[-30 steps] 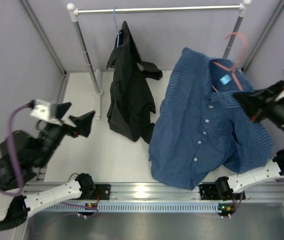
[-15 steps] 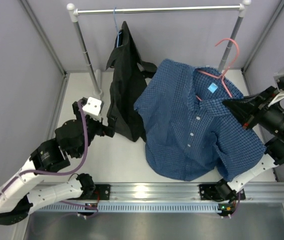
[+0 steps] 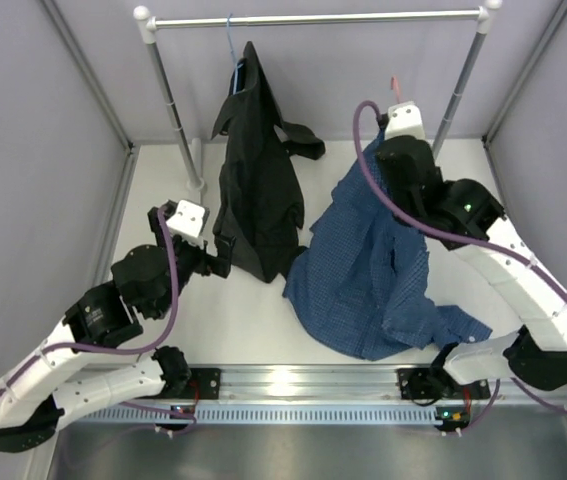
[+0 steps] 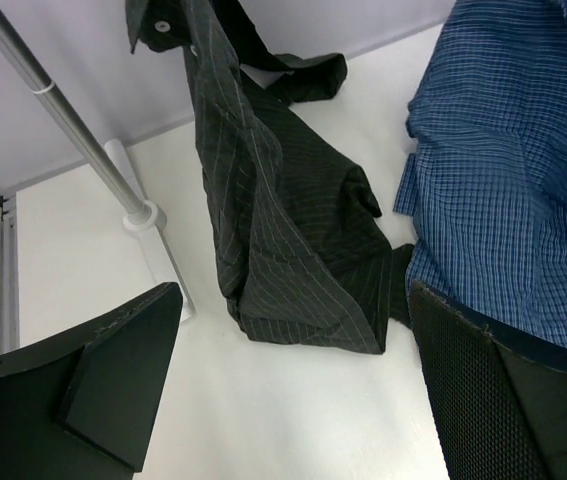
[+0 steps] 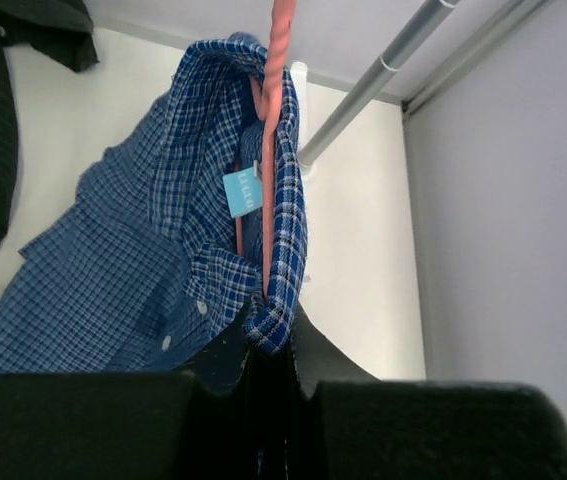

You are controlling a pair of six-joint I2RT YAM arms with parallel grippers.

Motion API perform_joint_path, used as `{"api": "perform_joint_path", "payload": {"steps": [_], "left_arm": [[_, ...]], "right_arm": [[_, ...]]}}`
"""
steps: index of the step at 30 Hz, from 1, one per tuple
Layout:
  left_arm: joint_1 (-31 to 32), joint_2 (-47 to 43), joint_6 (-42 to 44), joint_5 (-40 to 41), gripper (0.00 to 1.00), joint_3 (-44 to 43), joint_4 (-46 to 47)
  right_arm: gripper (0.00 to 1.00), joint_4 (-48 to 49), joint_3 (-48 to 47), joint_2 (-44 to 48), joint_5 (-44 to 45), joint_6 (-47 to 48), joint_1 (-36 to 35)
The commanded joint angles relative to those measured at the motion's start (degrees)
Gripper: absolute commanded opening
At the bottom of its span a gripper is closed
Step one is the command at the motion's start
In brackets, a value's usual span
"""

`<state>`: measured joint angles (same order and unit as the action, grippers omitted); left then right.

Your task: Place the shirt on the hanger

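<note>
One white desk (image 3: 163, 330) lay under me, with one metal rail (image 3: 313, 18) across its 12 o'clock edge. There were two shirts. The black shirt (image 3: 255, 200) hung at about 11 o'clock, its hem resting on the desk. The blue checked shirt (image 3: 363, 280) sat between 1 and 5 o'clock, with its collar lifted near the rail's right post and its tail heaped on the desk toward 5 o'clock. Its edge lay just beside the black shirt's hem.

I had two arms. My left jaws stood wide apart and held nothing, low at 8 o'clock and facing the black shirt. My right jaws, up at 1 o'clock, were clenched on the pink-red hanger (image 5: 273, 120), with the blue collar bunched at their tips.

There were two hangers. The thin blue hanger (image 3: 231, 40) hooked on the rail carried the black shirt, and the pink-red hanger ran through the blue collar. One light-blue neck label (image 5: 244, 190) showed inside the collar.
</note>
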<state>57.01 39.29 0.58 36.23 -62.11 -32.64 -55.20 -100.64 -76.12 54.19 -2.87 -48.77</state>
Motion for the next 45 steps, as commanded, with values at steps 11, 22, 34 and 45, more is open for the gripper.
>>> {"api": "perform_joint_path", "payload": {"steps": [11,22,34,45], "left_arm": [[-24.3,-4.65,-3.56,-21.36,0.98,4.01,7.33],[-36.27,-6.5,-5.06,-22.61,0.98,6.64,8.21],[-36.89,-7.65,-5.59,-20.85,0.98,7.44,8.21],[-49.88,-2.03,-10.86,-24.79,0.98,7.53,8.91]], "right_arm": [[0.0,15.47,-22.3,-5.78,-47.69,3.32,27.85],[0.0,19.51,-32.6,-20.29,-43.04,0.59,29.26],[0.0,27.5,-21.21,-22.41,-36.79,-3.01,29.88],[0.0,38.59,-6.15,-16.43,-30.4,-3.54,29.09]]}}
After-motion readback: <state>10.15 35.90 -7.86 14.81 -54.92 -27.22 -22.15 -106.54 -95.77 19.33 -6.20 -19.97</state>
